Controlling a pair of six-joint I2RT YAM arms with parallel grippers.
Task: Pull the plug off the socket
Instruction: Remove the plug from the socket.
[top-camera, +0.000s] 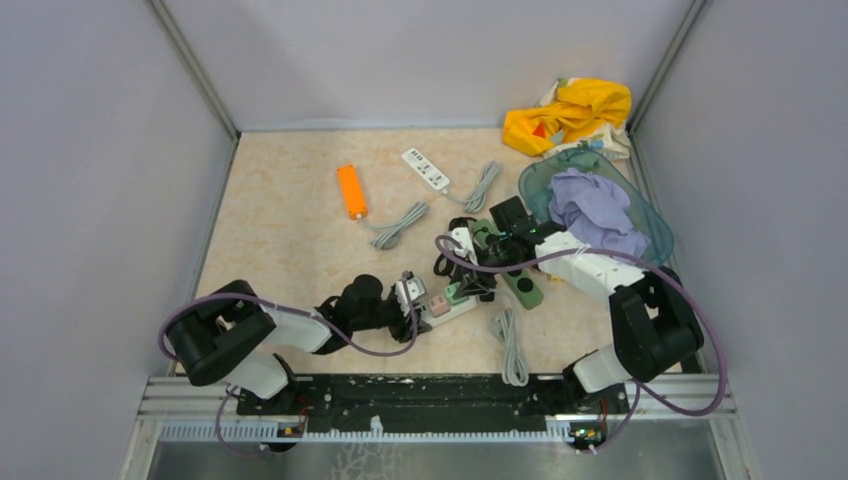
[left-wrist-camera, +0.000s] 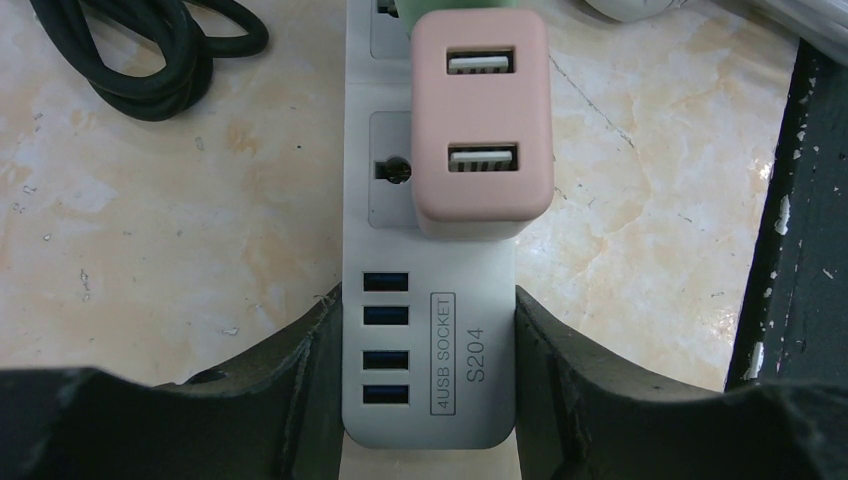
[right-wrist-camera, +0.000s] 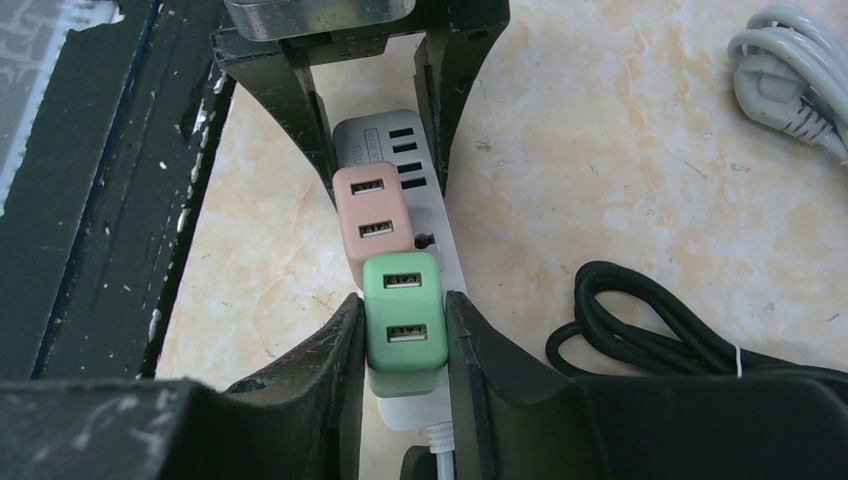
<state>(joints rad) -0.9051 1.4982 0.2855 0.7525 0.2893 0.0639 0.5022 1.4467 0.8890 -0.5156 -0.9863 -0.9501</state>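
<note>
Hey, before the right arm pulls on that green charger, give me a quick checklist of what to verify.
1. Left jaws clamping the white power strip at its USB end: ok.
2. Right jaws shut on the sides of the green charger: ok.
3. Pink charger outside the right jaws: ok.
4. Black cable lying clear of the strip: ok.
5. Green charger out of its socket: not ok, not yet pulled.
6. Grip firm enough not to slip: cannot tell.
</note>
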